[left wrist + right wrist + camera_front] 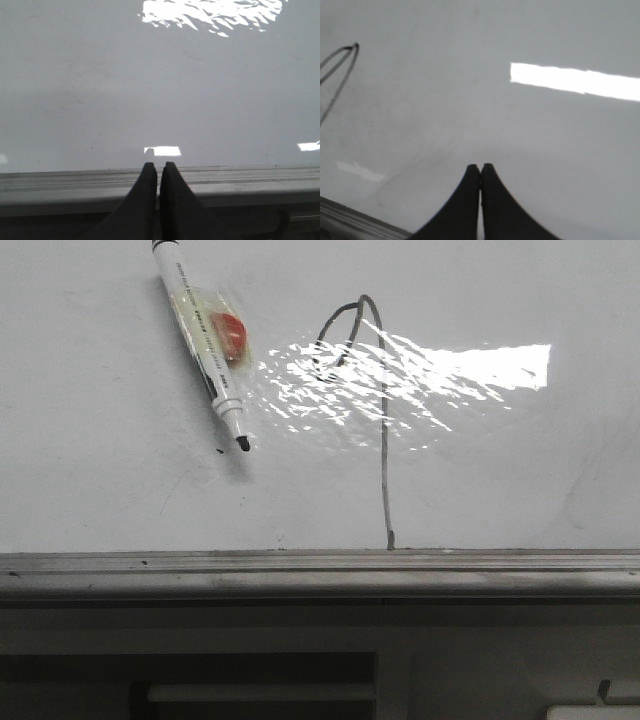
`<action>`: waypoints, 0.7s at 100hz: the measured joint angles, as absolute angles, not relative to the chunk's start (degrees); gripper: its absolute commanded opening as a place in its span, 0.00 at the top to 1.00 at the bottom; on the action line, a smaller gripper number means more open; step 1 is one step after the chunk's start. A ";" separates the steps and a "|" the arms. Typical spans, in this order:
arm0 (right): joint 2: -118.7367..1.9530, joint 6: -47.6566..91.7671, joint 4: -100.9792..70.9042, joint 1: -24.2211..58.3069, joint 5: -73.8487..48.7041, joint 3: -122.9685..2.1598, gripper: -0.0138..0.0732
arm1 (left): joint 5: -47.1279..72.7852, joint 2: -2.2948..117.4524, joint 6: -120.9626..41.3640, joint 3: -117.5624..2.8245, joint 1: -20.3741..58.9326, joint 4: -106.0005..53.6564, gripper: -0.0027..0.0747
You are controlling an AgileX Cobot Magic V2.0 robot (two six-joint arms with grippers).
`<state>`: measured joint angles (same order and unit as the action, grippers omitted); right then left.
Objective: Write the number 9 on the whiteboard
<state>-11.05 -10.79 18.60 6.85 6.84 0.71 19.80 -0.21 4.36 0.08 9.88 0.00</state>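
Observation:
The whiteboard (pixel 110 440) is glossy white with bright glare and fills about the upper two thirds of the front view. The number 9 (pixel 384 420) is drawn on it as a thin dark-grey line: a long stroke down to the board's near edge, with a narrow loop at its upper left. Part of the loop shows in the right wrist view (pixel 337 75). A white marker (pixel 200 335) with a black tip and an orange patch lies on the board left of the 9. My left gripper (pixel 156 165) is shut and empty over the edge strip. My right gripper (pixel 480 166) is shut and empty over bare board.
A grey metal edge strip (pixel 320 565) runs along the board's near side, with a grey panel (pixel 300 630) and dark openings below it. A small black dot (pixel 220 449) sits beside the marker tip. Neither arm shows in the front view.

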 measured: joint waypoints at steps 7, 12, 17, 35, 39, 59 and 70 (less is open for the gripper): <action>-8.61 -10.66 17.80 5.92 3.93 0.71 0.89 | 19.80 -0.21 4.36 0.08 9.88 0.00 0.99; -6.52 -10.66 16.99 5.85 0.36 0.71 0.89 | 19.80 -0.21 4.36 0.08 9.88 0.00 0.99; -4.16 -10.66 16.30 5.75 -3.59 0.71 0.89 | 19.80 -0.21 4.36 0.08 9.88 0.00 0.99; 0.43 -10.48 15.23 5.63 -16.60 0.71 0.89 | 19.80 -0.21 4.36 0.08 9.88 0.00 0.99; 0.43 -10.48 15.08 5.63 -18.07 0.71 0.89 | 19.80 -0.21 4.36 0.08 9.88 0.00 0.99; 0.61 -10.48 15.08 5.41 -19.12 0.71 0.89 | 19.80 -0.21 4.36 0.08 9.88 0.00 0.99; 0.61 -10.48 15.08 5.41 -19.12 0.61 0.89 | 19.80 -0.21 4.36 0.08 9.88 0.00 0.99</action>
